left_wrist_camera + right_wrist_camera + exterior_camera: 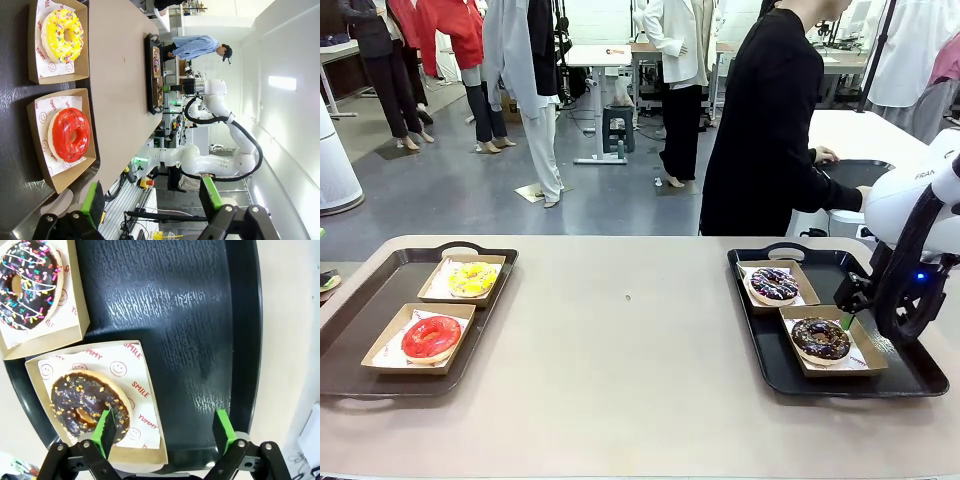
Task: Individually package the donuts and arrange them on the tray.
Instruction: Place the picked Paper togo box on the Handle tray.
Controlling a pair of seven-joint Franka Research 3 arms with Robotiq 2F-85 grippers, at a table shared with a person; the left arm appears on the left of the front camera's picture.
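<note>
With my right gripper (165, 432) spread wide and empty above the right tray (190, 315), beside the chocolate donut (90, 402) seated in its near box (150, 390) and all 4 donuts boxed on trays, I should lift straight up without clipping cardboard.

light: bright, even | shadows: soft | focus: sharp | wrist edges: distorted

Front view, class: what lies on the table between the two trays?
Bare tabletop lies between the left tray and right tray, apart from one tiny speck.
</note>
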